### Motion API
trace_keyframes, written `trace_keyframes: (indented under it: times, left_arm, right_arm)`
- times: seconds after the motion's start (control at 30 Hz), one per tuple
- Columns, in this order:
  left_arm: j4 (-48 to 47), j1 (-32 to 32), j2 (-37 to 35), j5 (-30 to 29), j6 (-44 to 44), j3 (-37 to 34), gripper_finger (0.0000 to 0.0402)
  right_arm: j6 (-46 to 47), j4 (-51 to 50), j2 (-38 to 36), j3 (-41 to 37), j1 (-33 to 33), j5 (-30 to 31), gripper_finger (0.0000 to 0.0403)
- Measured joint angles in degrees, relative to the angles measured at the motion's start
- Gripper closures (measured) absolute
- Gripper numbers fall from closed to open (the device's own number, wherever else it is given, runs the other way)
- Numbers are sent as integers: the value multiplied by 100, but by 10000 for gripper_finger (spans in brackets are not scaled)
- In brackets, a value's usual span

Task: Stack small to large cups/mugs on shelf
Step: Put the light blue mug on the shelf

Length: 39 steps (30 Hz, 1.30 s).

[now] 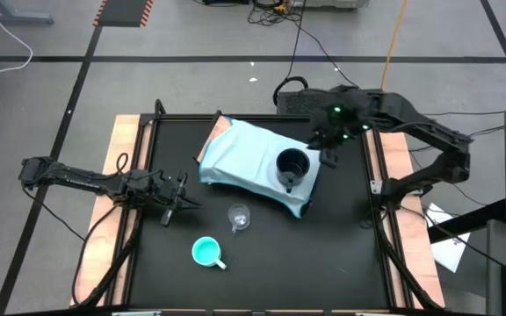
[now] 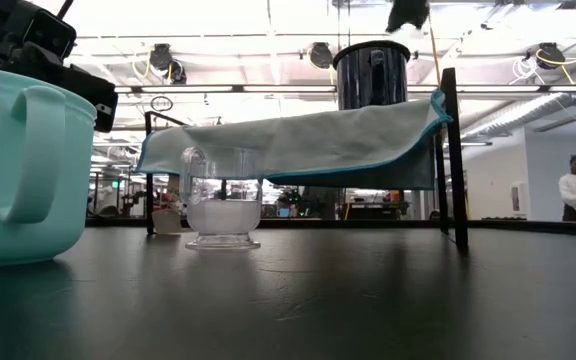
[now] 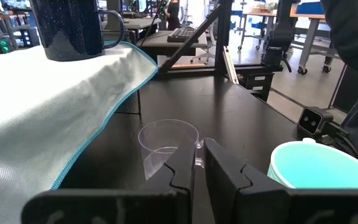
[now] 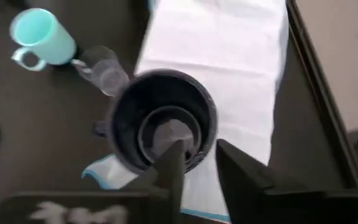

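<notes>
high view: at centre we see the black mug (image 1: 292,165) upright on the light blue shelf (image 1: 244,154), near its right end. the right end effector (image 1: 329,151) hovers just right of the mug, apart from it. the left end effector (image 1: 181,201) lies at centre left over the black surface (image 1: 323,246). the clear glass cup (image 1: 239,216) stands below the shelf, the teal mug (image 1: 206,253) lower left of it.

low view: we see the teal mug (image 2: 23,165) at far left, the glass cup (image 2: 222,198) left of centre, the black mug (image 2: 371,74) atop the shelf (image 2: 298,140).

left wrist view: we find the left fingers (image 3: 219,168) pressed together, pinching nothing.

right wrist view: the right fingers (image 4: 173,168) stand slightly spread above the black mug (image 4: 160,121).
</notes>
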Motion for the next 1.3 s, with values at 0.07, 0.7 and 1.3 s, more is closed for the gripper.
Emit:
trace_keyframes:
  times: [0.07,0.7,1.3]
  left_arm:
    - [-1,0,0,0,-2,-1,364]
    - [0,0,0,0,-2,1,364]
    - [4,0,0,-4,-9,1,364]
  right_arm:
    - [3,266,-250,-92,174,2,368]
    - [683,3728,-3161,-4258,2043,527,402]
    - [677,5943,-3698,-6440,3641,1145,403]
